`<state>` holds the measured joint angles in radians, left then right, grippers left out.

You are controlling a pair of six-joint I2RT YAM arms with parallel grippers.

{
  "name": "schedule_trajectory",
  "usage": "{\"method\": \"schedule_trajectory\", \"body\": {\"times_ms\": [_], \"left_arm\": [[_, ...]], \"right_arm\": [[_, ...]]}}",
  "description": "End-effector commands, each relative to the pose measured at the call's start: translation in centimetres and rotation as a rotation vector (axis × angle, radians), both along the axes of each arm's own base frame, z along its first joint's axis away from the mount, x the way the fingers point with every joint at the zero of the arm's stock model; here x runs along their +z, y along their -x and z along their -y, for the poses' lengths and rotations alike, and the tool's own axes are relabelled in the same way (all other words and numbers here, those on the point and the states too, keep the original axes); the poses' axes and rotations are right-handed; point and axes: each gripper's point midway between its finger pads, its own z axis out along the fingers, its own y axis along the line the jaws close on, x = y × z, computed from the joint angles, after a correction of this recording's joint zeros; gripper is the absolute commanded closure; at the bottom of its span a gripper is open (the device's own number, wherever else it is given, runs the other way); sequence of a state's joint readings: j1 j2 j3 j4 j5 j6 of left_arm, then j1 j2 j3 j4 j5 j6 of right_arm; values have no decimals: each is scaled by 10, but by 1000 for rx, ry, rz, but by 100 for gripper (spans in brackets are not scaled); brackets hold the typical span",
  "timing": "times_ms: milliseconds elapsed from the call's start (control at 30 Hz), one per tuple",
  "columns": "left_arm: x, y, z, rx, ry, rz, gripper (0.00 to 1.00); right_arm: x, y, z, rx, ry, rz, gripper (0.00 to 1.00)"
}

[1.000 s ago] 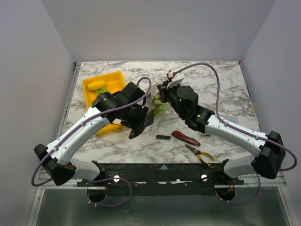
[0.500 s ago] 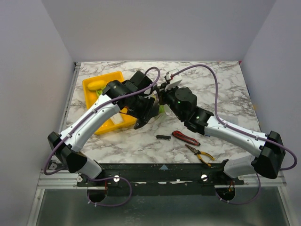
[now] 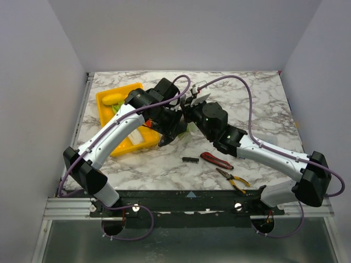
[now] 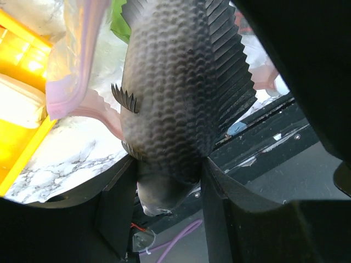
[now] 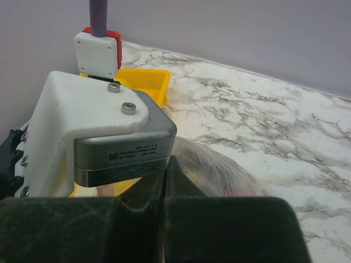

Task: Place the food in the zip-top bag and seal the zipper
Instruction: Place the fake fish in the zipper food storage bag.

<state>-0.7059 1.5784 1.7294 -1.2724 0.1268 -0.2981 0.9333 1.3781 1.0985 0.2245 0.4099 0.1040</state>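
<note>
My left gripper (image 4: 169, 164) is shut on a dark grey scaled toy fish (image 4: 175, 93), held head-down between the fingers. Right beside it is the clear zip-top bag (image 4: 82, 49), lifted off the table, with its pinkish zipper (image 4: 90, 107) curling along the open mouth and a green food piece (image 4: 118, 22) inside. In the top view the left gripper (image 3: 170, 134) and the right gripper (image 3: 186, 114) meet at the bag (image 3: 190, 129). My right gripper (image 5: 167, 164) is shut, pinching the bag's edge (image 5: 219, 170). Red and yellowish shapes show faintly through the plastic.
A yellow tray (image 3: 105, 101) stands at the left with a yellow food piece (image 3: 112, 98) in it. Red-handled cutters (image 3: 215, 160), yellow-handled pliers (image 3: 233, 179) and a small black part (image 3: 190, 159) lie near the front. The left wrist's camera housing (image 5: 98, 126) is close to the right wrist.
My left arm has swung back and to the right, carrying the fish from the tray's near corner up to the bag's mouth. The right arm has barely moved.
</note>
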Motion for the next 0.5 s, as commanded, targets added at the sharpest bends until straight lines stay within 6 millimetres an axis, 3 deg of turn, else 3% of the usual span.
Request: {"method": "schedule_trajectory", "body": {"times_ms": [0, 267, 400, 467], "left_arm": [[2, -1, 6, -43, 50, 5, 74], [-10, -18, 18, -22, 95, -22, 71], [-1, -29, 17, 27, 145, 29, 53], [5, -32, 15, 50, 173, 58, 38]], "right_arm": [[7, 0, -7, 3, -53, 16, 100], [2, -2, -6, -13, -59, 6, 100], [-2, -2, -4, -27, -67, -4, 100], [-4, -3, -1, -45, -78, -10, 100]]}}
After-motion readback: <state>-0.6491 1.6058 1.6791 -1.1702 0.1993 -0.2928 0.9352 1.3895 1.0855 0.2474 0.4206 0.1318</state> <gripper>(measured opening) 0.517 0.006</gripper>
